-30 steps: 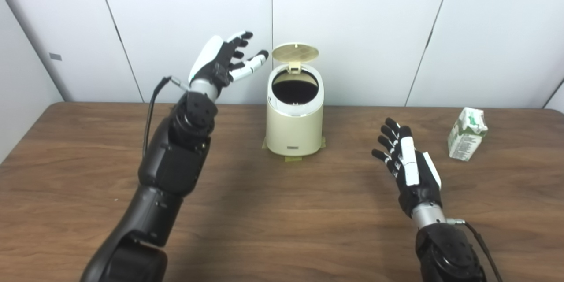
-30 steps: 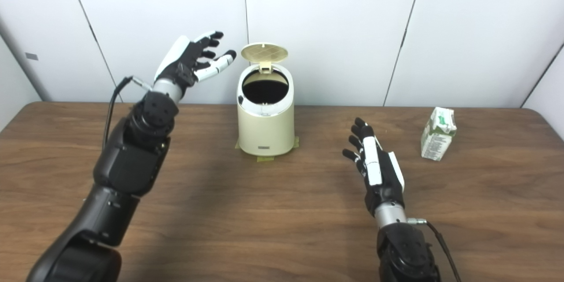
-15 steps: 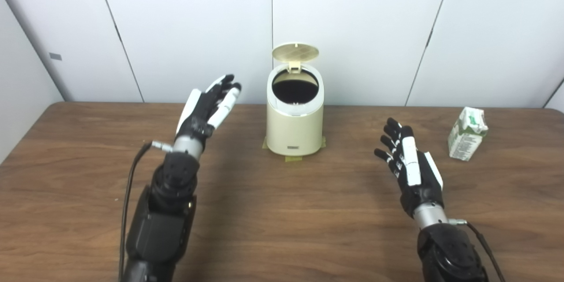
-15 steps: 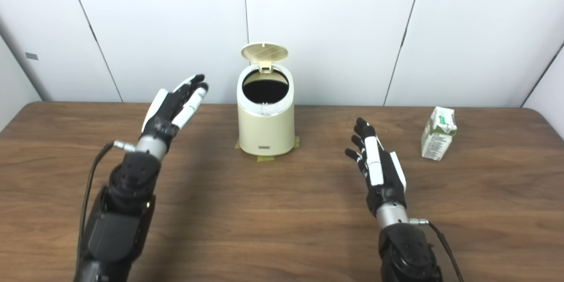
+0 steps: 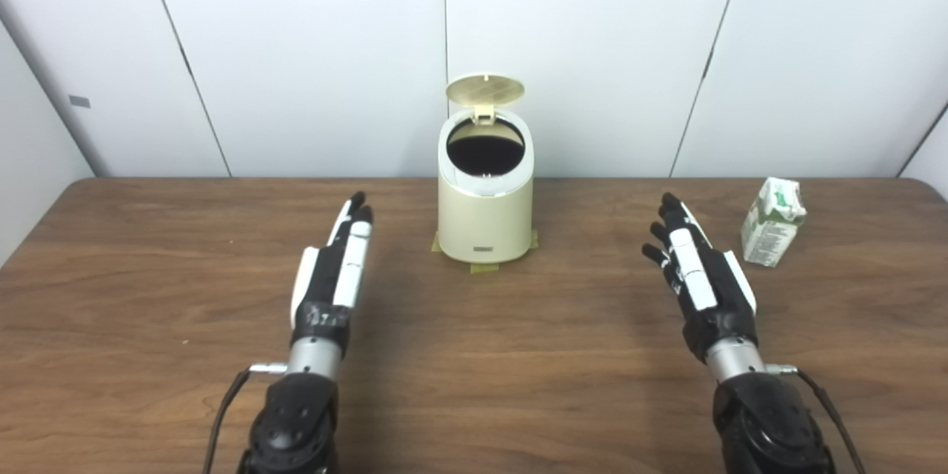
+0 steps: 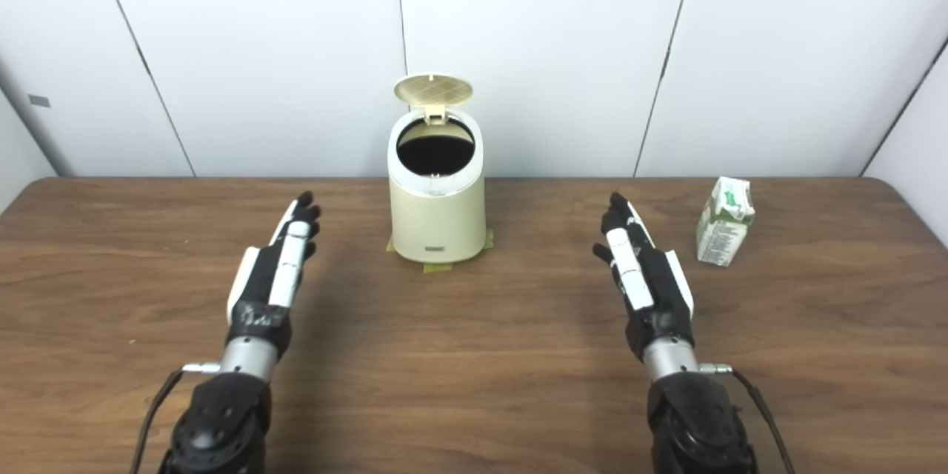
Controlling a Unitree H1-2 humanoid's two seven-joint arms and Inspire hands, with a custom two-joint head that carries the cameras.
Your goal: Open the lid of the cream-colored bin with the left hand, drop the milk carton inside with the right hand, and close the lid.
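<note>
Your left hand [image 5: 332,278] & right hand [image 5: 702,283]: black bodies w/ white plates on the backs and along fingers, black tips. Each has a silver metal wrist cuff w/ a small plug and thin black cable at the side. Forearms below are glossy black, w/ round screwed joints.

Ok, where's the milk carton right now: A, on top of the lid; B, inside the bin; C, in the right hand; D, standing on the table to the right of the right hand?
D: the milk carton stands on the table, apart from the empty right hand, while the bin sits open.
</note>
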